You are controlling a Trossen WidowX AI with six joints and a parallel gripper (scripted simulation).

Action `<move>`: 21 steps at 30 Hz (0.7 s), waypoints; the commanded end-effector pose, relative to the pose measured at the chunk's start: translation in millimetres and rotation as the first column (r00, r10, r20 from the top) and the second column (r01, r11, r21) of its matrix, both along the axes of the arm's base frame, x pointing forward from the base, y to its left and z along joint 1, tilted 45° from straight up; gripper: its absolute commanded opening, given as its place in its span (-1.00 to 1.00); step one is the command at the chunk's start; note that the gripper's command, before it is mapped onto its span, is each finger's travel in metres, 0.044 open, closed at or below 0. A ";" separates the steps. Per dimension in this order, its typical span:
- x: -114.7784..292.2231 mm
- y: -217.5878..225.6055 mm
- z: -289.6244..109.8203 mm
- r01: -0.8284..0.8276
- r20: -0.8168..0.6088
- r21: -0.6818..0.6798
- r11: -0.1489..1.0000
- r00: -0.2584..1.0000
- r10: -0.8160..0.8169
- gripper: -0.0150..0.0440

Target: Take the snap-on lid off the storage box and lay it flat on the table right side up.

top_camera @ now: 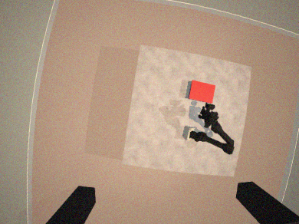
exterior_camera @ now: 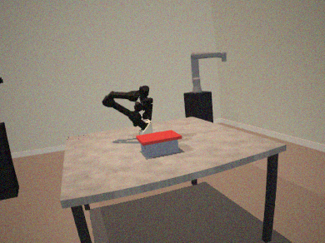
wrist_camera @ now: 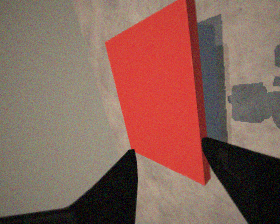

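The storage box is grey-blue and stands near the middle of the table. Its flat red snap-on lid sits closed on top of it. My gripper is open and empty. It hangs by the box's long edge on the arm's side, pointing down at the lid. In the wrist view the two dark fingers stand to either side of the lid's near end, apart from it. The box body is mostly hidden under the lid in the overhead and wrist views.
The arm's base stands on the table close to the box. A black pedestal with a grey post stands behind the table. Dark blocks stand on the floor off the table's front edge.
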State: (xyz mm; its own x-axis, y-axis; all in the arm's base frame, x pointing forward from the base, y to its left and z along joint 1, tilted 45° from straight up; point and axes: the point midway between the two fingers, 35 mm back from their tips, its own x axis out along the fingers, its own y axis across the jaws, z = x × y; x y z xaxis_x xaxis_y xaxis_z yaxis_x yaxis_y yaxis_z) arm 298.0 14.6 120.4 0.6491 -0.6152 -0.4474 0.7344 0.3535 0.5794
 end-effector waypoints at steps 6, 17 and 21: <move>-1.8 -0.2 -3.5 -0.004 -0.017 -0.015 1.000 1.000 0.004 0.31; -11.9 -40.3 -46.0 -0.005 -0.025 -0.024 1.000 1.000 0.005 0.31; -11.4 -40.7 -46.4 -0.005 -0.026 -0.024 1.000 1.000 0.004 0.31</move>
State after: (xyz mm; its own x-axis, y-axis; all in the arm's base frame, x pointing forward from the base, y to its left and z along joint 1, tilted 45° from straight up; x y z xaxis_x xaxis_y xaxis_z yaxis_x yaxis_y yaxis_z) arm 287.6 -22.9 78.2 0.6386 -0.6259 -0.4477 0.7474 0.3658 0.5546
